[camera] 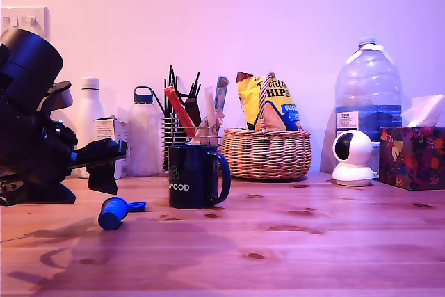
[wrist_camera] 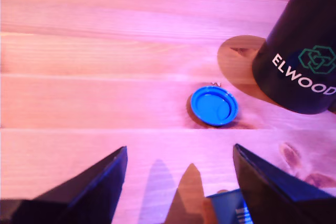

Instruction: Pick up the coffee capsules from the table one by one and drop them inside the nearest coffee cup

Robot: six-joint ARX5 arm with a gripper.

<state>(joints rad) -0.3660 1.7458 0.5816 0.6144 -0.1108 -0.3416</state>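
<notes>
Starting with the exterior view: the arm sits at that view's left edge, its gripper (camera: 104,165) low over the table (camera: 313,241), just to the view's left of the coffee cup (camera: 195,175). The cup is the landmark. One blue capsule (camera: 113,212) lies on its side on the wood, in front of the cup and to its left in this view, under the gripper, so probably the next pick. A second blue bit (camera: 135,206) shows beside it, nearer the cup; too small to tell if it is the other capsule. Behind the cup stands a wire utensil holder (camera: 182,126), with a wicker basket (camera: 268,152) to the view's right of it, both out of the work path.

Wrist view: both dark fingers (wrist_camera: 89,192) are spread wide with bare wood between them, gripping nothing. A flat blue capsule (wrist_camera: 213,105) rests open face up, just beside the cup's (wrist_camera: 302,61) base, not touching it. Another blue piece (wrist_camera: 228,208) peeks in beside one finger, partly cut off. Nothing is lifted yet; judging by the spread claw, the arm is lining up for a grasp.
</notes>
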